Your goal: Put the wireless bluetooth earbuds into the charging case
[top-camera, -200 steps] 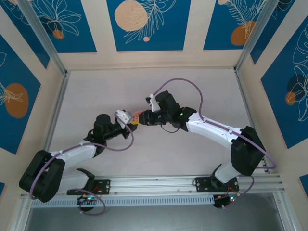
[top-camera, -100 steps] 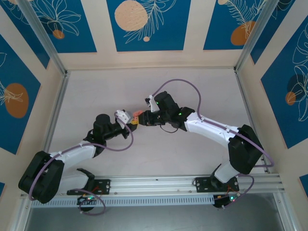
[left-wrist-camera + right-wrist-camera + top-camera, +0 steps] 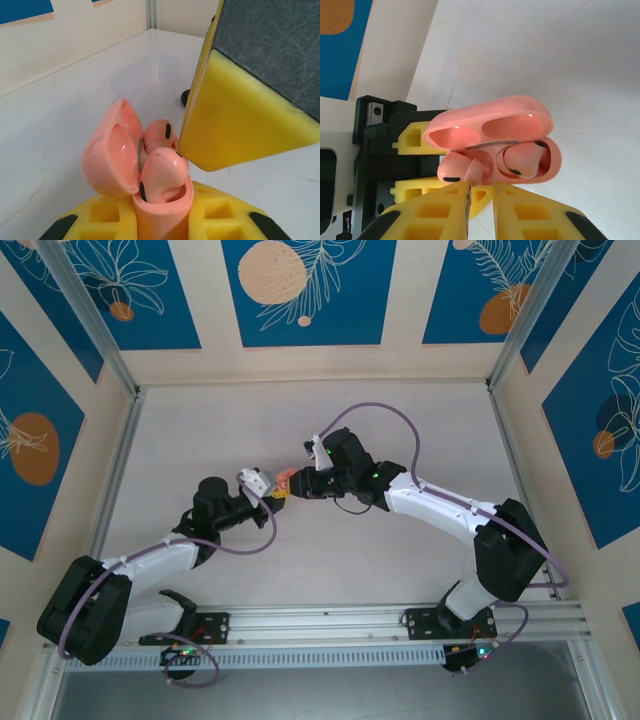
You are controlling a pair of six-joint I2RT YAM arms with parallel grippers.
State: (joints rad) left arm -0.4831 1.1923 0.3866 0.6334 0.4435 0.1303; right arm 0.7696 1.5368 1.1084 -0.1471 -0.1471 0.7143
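Left wrist shows us left gripper (image 3: 162, 222) clamping glossy pink case (image 3: 112, 155), right wrist, right gripper (image 3: 481, 200) nearly shut beside pale pink earbud (image 3: 456, 170) at seven o'clock.

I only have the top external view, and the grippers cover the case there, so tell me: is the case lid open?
Observer: Yes. On the left wrist view the pink lid stands open, and the left gripper holds the case.
Operator: Are the buds in?
Observer: One pink earbud sits down in the case; the other earbud sticks out at its end.
Operator: And the right gripper?
Observer: Shut, right beside that other earbud.
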